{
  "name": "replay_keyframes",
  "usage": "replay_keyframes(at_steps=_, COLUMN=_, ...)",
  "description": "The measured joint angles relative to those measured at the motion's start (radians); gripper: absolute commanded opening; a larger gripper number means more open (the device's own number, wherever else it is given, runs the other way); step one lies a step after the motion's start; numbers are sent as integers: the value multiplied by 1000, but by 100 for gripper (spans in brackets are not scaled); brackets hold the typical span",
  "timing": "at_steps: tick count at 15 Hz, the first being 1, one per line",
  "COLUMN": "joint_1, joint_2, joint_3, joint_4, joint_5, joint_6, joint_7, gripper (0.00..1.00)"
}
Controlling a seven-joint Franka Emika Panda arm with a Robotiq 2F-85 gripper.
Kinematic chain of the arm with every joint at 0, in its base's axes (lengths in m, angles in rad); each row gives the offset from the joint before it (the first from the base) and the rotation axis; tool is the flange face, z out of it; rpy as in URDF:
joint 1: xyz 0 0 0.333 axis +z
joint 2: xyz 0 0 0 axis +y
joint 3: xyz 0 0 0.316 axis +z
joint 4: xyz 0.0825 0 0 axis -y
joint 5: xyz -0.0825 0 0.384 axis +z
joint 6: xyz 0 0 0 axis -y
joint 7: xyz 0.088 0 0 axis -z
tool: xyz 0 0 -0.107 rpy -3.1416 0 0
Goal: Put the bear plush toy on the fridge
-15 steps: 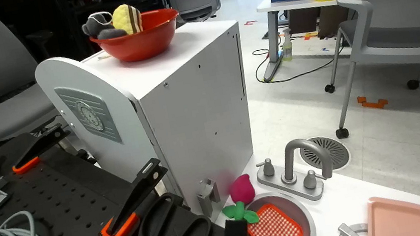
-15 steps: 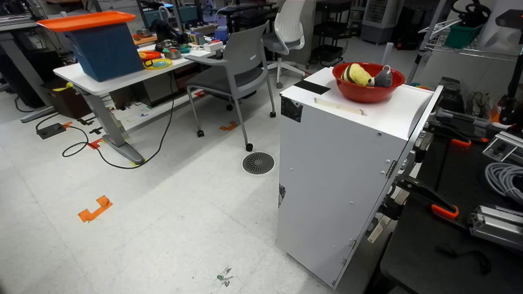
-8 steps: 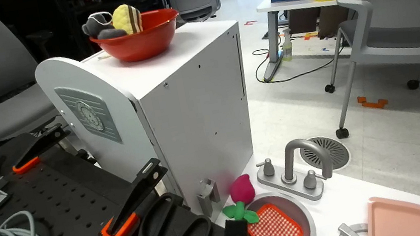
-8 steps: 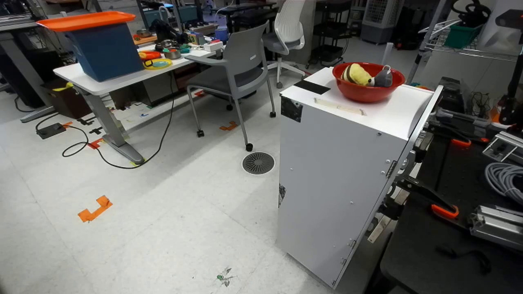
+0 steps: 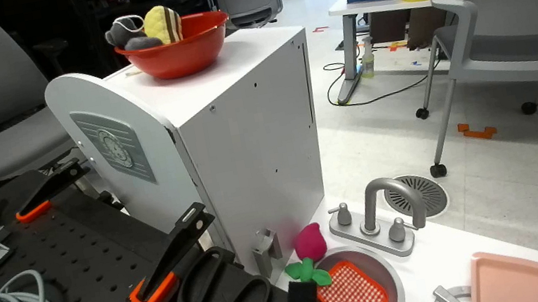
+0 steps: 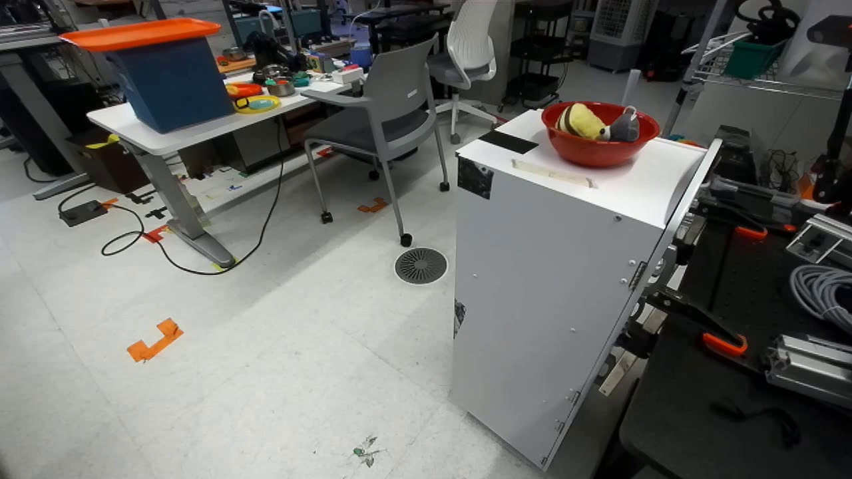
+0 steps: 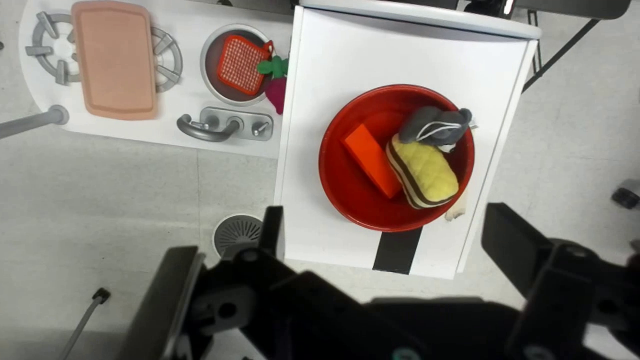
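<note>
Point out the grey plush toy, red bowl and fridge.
Grey plush toy [image 7: 424, 121]: wrist view, grey body fabric.
Red bowl [image 5: 181, 60]: in an exterior view, outer wall.
Fridge [image 6: 542, 286]: in an exterior view, side panel.

Before the hand [image 7: 384, 225] stands the fridge [image 7: 400, 60], the bowl [image 7: 345, 185] atop it. In the bowl the bear plush toy [image 7: 432, 127] lies farthest from the hand, a second plush [image 7: 427, 172] nearer, a block [image 7: 372, 161] left of both. Left of the hand, a counter [image 7: 188, 95] carries a sink [image 7: 211, 71], then, farther out, a tray [image 7: 117, 60].
</note>
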Motion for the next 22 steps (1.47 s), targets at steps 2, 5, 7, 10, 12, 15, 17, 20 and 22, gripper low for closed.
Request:
replay_keyframes(at_steps=2, joint_1=0, joint_2=1, joint_3=1, joint_4=0, joint_5=11, joint_6=0, joint_7=6, gripper=100)
replay_keyframes(at_steps=5, joint_1=0, joint_2=-7, joint_3=2, joint_4=1, joint_5=11, joint_6=2, joint_7=16, gripper=100)
replay_keyframes(at_steps=7, joint_1=0, joint_2=-11, joint_3=2, joint_4=1, joint_5=11, joint_6=2, joint_7=18, gripper=100)
replay_keyframes(at_steps=10, joint_1=0, joint_2=-11, joint_3=2, joint_4=1, joint_5=11, joint_6=2, joint_7=19, gripper=100)
replay_keyframes(at_steps=12, joint_1=0, joint_2=-10, joint_3=2, joint_4=-2, joint_5=11, joint_6=2, joint_7=19, gripper=100)
replay_keyframes(at_steps=15, joint_1=-1, joint_2=1, joint_3=0, joint_4=-6, joint_5=12, joint_6=2, joint_7=8, gripper=100)
replay_keyframes(at_steps=17, joint_1=-1, joint_2=18, joint_3=-3, joint_4=-6, joint_5=22, joint_6=2, joint_7=-12, gripper=100)
replay_keyframes(at_steps=20, joint_1=-1, joint_2=63, joint_3=-4, joint_4=-1, joint_5=56, joint_6=2, joint_7=-58, gripper=100)
replay_keyframes(at_steps=22, joint_1=2, joint_2=108, joint_3=-1, joint_4=10, joint_5=79, joint_6=2, joint_7=-99, gripper=100)
